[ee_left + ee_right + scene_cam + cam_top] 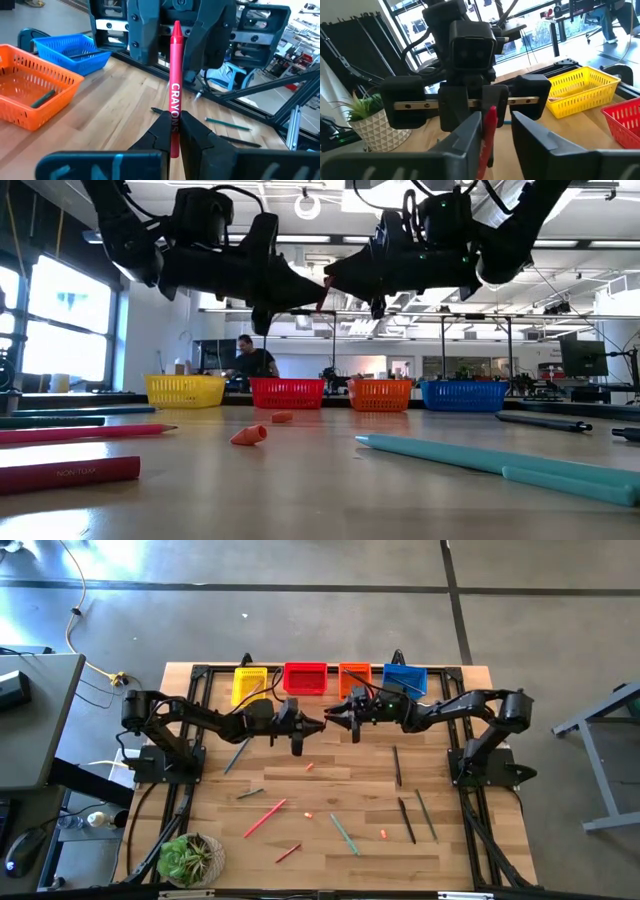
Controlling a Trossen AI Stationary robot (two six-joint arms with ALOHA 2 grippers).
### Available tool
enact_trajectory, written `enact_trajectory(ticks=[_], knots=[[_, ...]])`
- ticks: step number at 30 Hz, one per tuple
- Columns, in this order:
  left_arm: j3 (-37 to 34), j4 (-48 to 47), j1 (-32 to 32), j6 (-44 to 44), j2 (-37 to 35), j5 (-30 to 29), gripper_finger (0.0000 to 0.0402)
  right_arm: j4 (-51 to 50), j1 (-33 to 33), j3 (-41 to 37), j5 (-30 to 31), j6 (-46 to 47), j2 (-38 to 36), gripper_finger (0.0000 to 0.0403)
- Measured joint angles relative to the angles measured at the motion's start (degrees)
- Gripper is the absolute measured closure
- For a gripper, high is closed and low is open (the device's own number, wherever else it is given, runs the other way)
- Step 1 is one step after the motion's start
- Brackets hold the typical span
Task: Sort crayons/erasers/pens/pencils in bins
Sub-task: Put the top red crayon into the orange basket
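Note:
Above the middle of the table my two grippers meet tip to tip. My left gripper is shut on a red crayon marked CRAYONS. The crayon points up, and my right gripper is open. The crayon's pointed end lies between the right gripper's fingers, close to one of them; whether it touches that finger I cannot tell. The yellow bin, red bin, orange bin and blue bin stand in a row at the far edge. Small pale orange erasers lie on the table. My left gripper pinches the crayon's blunt end between its two fingers. The fingers come level from the table's left and lie across the crayon. The crayon sticks up above the fingertips, lifted clear of the table.
Loose red sticks, a teal pen and dark pens lie on the near half of the table. A potted plant stands at the near left corner. A person shows in the room beyond the bins.

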Motion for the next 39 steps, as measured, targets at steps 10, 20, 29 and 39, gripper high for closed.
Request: enact_trajectory(ticks=[10,20,29,39], knots=[[0.00,1.45,0.02,1.46,0.00,-0.90,0.0397,1.02,0.00,0.00,-0.91,-0.21,0.00,0.0378],[0.02,1.52,0.07,3.83,0.00,-0.77,0.0361,1.52,0.00,-0.02,-0.80,-0.44,0.00,0.0387],[0.04,1.11,0.10,7.36,-0.14,1.41,0.0284,1.30,0.00,-0.04,-0.19,-4.60,0.00,0.0387],[-2.96,1.51,0.54,13.37,-1.40,0.51,0.0266,0.73,1.01,-0.11,1.24,-9.26,0.04,0.0387]])
